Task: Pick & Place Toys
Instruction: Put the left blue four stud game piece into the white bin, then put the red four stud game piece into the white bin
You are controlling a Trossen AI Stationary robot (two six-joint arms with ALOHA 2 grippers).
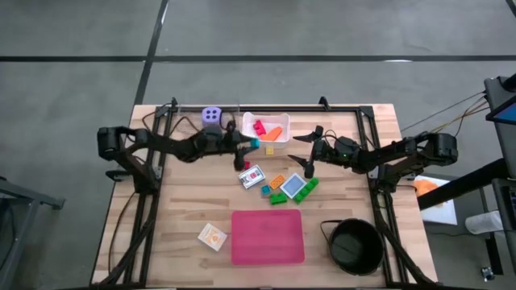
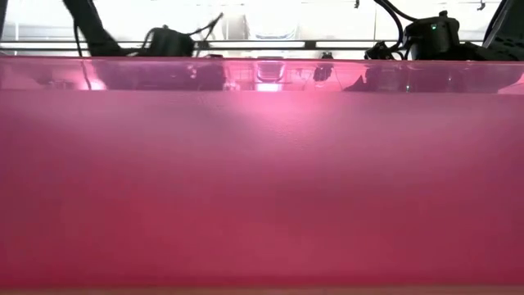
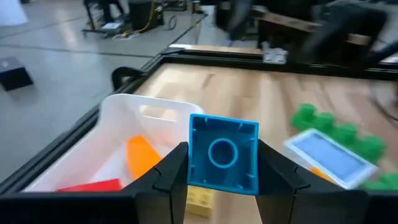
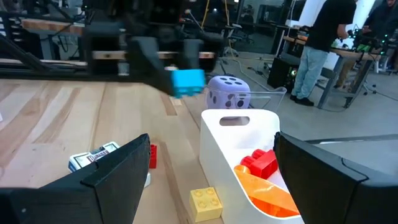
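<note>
My left gripper reaches in from the table's left and is shut on a teal block, at the near left corner of the white tub. A red block and an orange block lie in the tub. The purple die stands left of the tub. A yellow block lies just near of the tub. The white card, blue card, green blocks and another orange block lie on the table. My right gripper waits open, right of the tub. My left gripper pinches the teal block by two opposite side walls between its two fingers. The fingers come nearly level from the table's left. The block is lifted clear of the table, its hollow underside turned back toward the wrist.
A large pink tray lies at the near middle and fills the low view. A black pot stands at the near right. A small red block lies by the white card. People stand in the room beyond the table.
</note>
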